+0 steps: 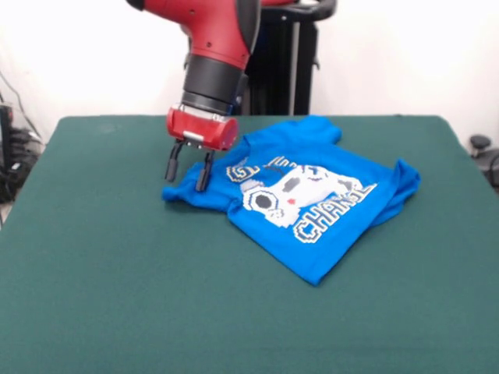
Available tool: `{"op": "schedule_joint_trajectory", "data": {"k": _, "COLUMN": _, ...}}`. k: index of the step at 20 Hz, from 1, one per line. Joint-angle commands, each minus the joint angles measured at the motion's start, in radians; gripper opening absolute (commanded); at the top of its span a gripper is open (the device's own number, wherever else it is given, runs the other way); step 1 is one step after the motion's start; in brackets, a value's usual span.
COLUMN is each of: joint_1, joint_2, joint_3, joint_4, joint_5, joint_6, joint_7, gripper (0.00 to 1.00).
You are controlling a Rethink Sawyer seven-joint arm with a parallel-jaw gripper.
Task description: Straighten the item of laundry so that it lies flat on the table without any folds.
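Leftmost, the gripper (188, 174) hangs with its two black fingers spread apart and gripping nothing, tips just over the bunched left corner of the blue T-shirt (312, 206). That shirt lies print-up on the green table (93, 273), a little right of centre — its right edge curled under in a fold. Pinching only the corner's top layer could drag the whole shirt sideways and deepen that fold — no flattening gained.
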Motion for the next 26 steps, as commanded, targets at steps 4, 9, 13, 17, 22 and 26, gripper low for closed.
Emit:
{"op": "schedule_joint_trajectory", "data": {"k": 4, "joint_1": 0.004, "joint_2": -0.006, "joint_3": 0.019, "joint_4": -0.106, "joint_5": 0.007, "joint_6": 0.034, "joint_7": -0.006, "gripper": 1.00}}
{"op": "schedule_joint_trajectory", "data": {"k": 9, "joint_1": 0.010, "joint_2": 0.025, "joint_3": 0.022, "joint_4": -0.115, "joint_5": 0.032, "joint_6": 0.013, "joint_7": -0.002, "gripper": 1.00}}
{"op": "schedule_joint_trajectory", "data": {"k": 13, "joint_1": 0.020, "joint_2": 0.037, "joint_3": 0.028, "joint_4": -0.112, "joint_5": 0.050, "joint_6": 0.002, "joint_7": 0.008, "gripper": 1.00}}
{"op": "schedule_joint_trajectory", "data": {"k": 17, "joint_1": 0.021, "joint_2": 0.041, "joint_3": 0.039, "joint_4": -0.106, "joint_5": 0.054, "joint_6": -0.010, "joint_7": 0.019, "gripper": 1.00}}
{"op": "schedule_joint_trajectory", "data": {"k": 22, "joint_1": 0.009, "joint_2": 0.039, "joint_3": 0.051, "joint_4": -0.106, "joint_5": 0.043, "joint_6": -0.006, "joint_7": 0.026, "gripper": 0.00}}
{"op": "schedule_joint_trajectory", "data": {"k": 26, "joint_1": 0.017, "joint_2": 0.056, "joint_3": 0.035, "joint_4": -0.105, "joint_5": 0.075, "joint_6": -0.023, "joint_7": 0.027, "gripper": 0.00}}
